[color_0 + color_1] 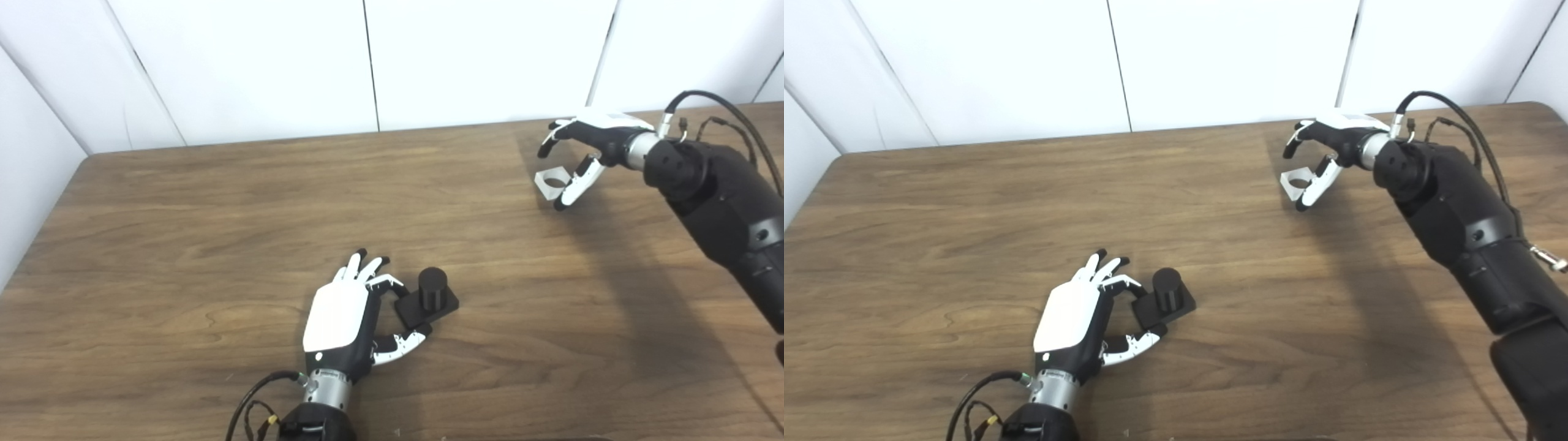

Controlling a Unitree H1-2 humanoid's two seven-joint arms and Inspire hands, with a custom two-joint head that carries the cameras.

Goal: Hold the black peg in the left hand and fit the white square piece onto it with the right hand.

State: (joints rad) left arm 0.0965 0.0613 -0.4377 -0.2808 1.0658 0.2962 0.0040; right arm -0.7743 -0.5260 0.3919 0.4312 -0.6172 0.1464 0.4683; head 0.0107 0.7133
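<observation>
While both pieces rest on the table (184, 245), not joined yet; grabbing, lifting and fitting all left to do. Left hand (343, 318) spread beside the black peg (429, 297), fingertip and thumb touching its base. Right hand (582, 156) spread too, curled around the white square piece (551, 182), thumb touching its edge.

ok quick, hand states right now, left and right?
Left hand: fingers and thumb around the black peg's base on the table; firm grip cannot be told.
Right hand: open, thumb beside the white square piece, not holding it.
</observation>
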